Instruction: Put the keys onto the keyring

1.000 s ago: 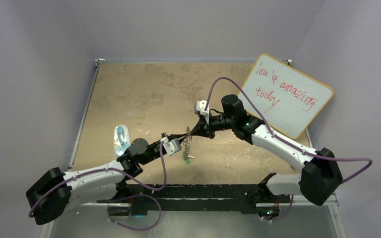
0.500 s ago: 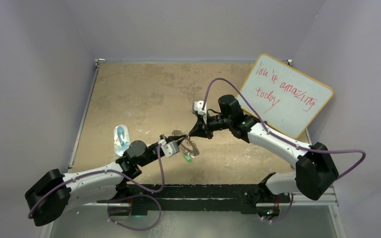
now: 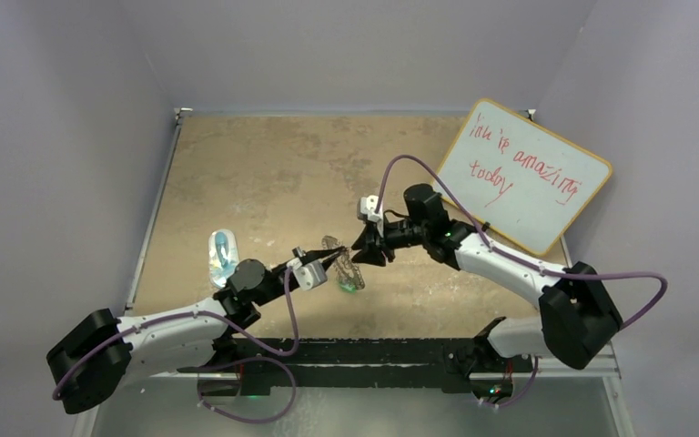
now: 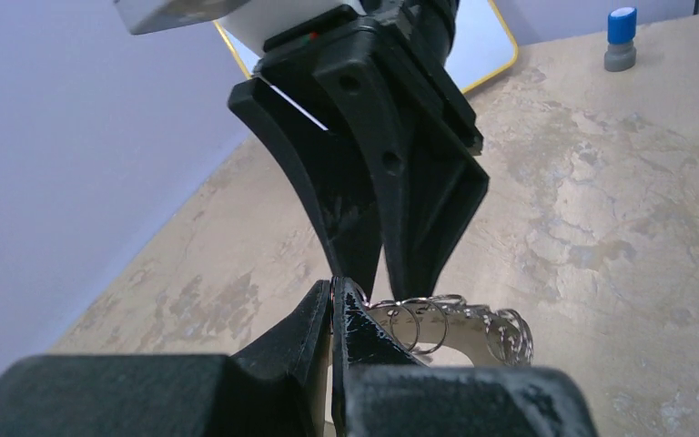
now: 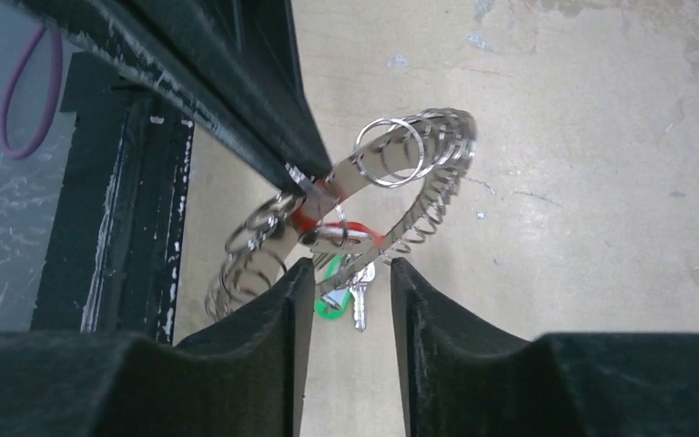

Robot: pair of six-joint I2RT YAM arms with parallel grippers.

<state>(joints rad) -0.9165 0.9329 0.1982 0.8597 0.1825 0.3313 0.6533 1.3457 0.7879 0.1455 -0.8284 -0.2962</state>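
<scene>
The keyring (image 3: 339, 258) is a flat silvery ring fringed with small wire loops, held above the table. My left gripper (image 3: 329, 261) is shut on its rim; in the left wrist view the fingers (image 4: 314, 319) pinch the ring's edge and the keyring (image 4: 460, 319) extends to the right. The keys hang below the ring: a red head (image 5: 350, 224) against the band, and a green head (image 5: 328, 300) with a silver blade (image 5: 359, 305) beneath. My right gripper (image 5: 350, 273) stands open just short of them, touching nothing. From above, the keys (image 3: 349, 284) dangle under the ring, and the right gripper (image 3: 360, 251) is close on the ring's right.
A whiteboard (image 3: 526, 176) with red writing leans at the back right. A clear bluish plastic object (image 3: 223, 256) lies on the table beside the left arm. A small blue-capped item (image 4: 620, 38) stands at the front right. A black rail (image 3: 373, 350) runs along the near edge.
My right gripper has opened and let go of the ring, drawing back slightly. The ring, hanging edge-on a second ago, now tilts flatter in the left gripper.
</scene>
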